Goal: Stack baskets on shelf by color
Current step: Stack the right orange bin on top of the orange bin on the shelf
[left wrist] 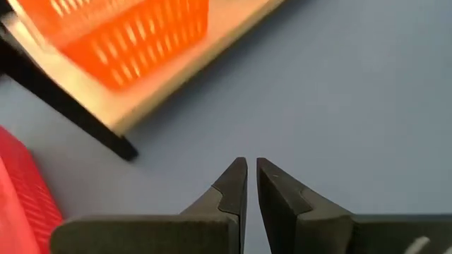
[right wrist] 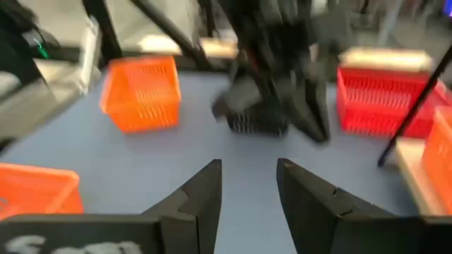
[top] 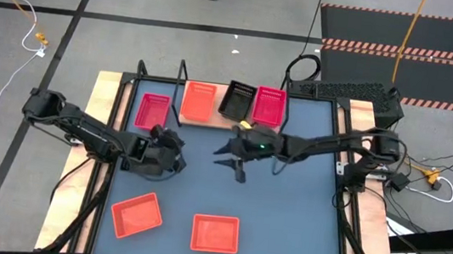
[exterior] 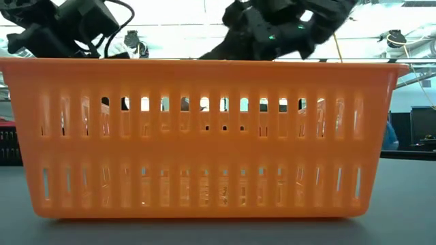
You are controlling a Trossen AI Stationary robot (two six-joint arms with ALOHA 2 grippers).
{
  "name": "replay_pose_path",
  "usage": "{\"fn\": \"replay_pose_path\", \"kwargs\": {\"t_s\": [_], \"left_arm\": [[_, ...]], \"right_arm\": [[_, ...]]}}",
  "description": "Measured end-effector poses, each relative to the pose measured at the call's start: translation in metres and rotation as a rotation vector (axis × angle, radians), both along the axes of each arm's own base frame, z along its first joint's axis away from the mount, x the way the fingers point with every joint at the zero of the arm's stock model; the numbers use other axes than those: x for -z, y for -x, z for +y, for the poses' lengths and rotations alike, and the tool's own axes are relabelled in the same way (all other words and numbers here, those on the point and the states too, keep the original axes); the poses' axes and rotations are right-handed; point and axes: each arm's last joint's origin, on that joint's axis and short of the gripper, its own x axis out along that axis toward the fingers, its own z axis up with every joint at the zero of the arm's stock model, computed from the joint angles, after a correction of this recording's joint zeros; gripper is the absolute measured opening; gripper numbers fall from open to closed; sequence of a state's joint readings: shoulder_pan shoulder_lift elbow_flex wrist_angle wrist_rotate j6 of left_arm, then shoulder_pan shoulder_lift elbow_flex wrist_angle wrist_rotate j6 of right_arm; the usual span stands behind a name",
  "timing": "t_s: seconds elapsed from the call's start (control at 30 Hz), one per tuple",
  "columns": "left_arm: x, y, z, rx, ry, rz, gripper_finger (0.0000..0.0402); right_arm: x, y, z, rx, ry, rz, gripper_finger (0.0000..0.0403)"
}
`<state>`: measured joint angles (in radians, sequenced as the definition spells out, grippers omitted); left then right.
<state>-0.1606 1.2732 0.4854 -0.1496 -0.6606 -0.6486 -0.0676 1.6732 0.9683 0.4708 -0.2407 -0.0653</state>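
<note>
Shelf (top: 235,125) at the far edge of the desk (top: 285,211), with three baskets in a row on its wooden board: orange-red basket (top: 199,101) toward the left, black basket (top: 235,100) in the middle, pink basket (top: 268,105) on the right, each just beside the next. Second pink basket (top: 153,112) off the left end of the board, apparently down on the desk surface.

Nearer the front edge, well apart from the shelf, two more orange-red ones on the desk: tilted basket (top: 136,214) to the left, square-set basket (top: 214,232) near the middle. Fills almost the whole low view, that last one, slotted wall (exterior: 204,136) facing the camera.

Left end effector (top: 173,157) over bare desk in front of the shelf's left part, close to the second pink basket. Fingers (left wrist: 229,187) pressed almost together with only a thin slit between, pinching nothing; shows the orange-red basket on the board just ahead in its wrist view.

Right end effector (top: 227,160) over the middle of the desk, in front of the shelf and near the left one. Fingers (right wrist: 205,187) spread apart, nothing between them, bare desk beneath.
</note>
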Motion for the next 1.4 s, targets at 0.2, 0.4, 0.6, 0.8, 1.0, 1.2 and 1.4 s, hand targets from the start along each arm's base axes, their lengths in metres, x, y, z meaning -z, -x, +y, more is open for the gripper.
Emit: {"fn": "replay_pose_path", "kwargs": {"t_s": [0.2, 0.4, 0.6, 0.8, 1.0, 1.2, 1.4], "left_arm": [[0.004, -0.002, 0.020, -0.011, 0.287, 0.001, 0.0037], [-0.005, -0.008, 0.025, -0.001, 0.375, -0.004, 0.0037], [-0.041, -0.027, 0.020, 0.097, 0.315, -0.009, 0.0037], [-0.058, -0.038, 0.011, 0.269, 0.181, -0.032, 0.0037], [-0.059, -0.038, 0.002, 0.349, 0.101, -0.005, 0.0037], [-0.058, -0.036, -0.003, 0.332, 0.057, 0.005, 0.0037], [-0.058, -0.036, -0.002, 0.282, 0.000, 0.007, 0.0037]], "right_arm": [[0.005, 0.027, 0.002, 0.026, -0.012, -0.088, 0.0132], [-0.001, 0.041, 0.002, 0.037, 0.099, -0.193, 0.0132], [0.001, 0.045, 0.001, 0.078, 0.099, -0.236, 0.0132], [0.007, 0.046, -0.004, 0.219, 0.132, -0.180, 0.0132], [0.008, 0.046, -0.003, 0.202, 0.191, -0.172, 0.0132], [0.009, 0.046, -0.003, 0.191, 0.221, -0.164, 0.0132], [0.012, 0.046, 0.004, 0.090, 0.226, -0.144, 0.0132]]}}
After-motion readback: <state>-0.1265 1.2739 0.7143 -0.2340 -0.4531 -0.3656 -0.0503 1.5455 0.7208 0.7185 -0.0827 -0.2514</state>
